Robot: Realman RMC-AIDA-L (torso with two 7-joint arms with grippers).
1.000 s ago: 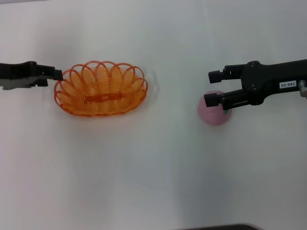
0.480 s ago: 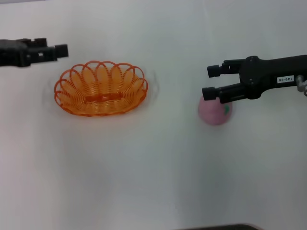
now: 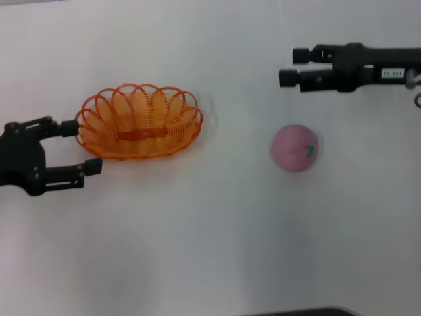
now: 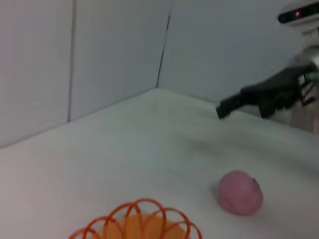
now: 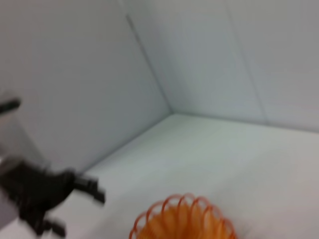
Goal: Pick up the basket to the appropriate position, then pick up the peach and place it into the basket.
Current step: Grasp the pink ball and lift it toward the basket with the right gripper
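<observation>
Head view: basket (image 3: 139, 130) step in hand.
Left gripper (image 3: 83, 146): fingers spread, raised beside its rim end.
Right gripper (image 3: 287, 66): seemingly parted, beyond peach (image 3: 295, 148).
Next: you close, lift.

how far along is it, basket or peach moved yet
Nothing looks done. In hand: the left gripper sits open at the end of the basket, not gripping. The peach lies on the table, apart from the open right gripper. Both pickups remain.

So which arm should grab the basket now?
The left. Its pincer is open right at the basket's near end, while the right pincer hangs far off beyond the peach.
</observation>
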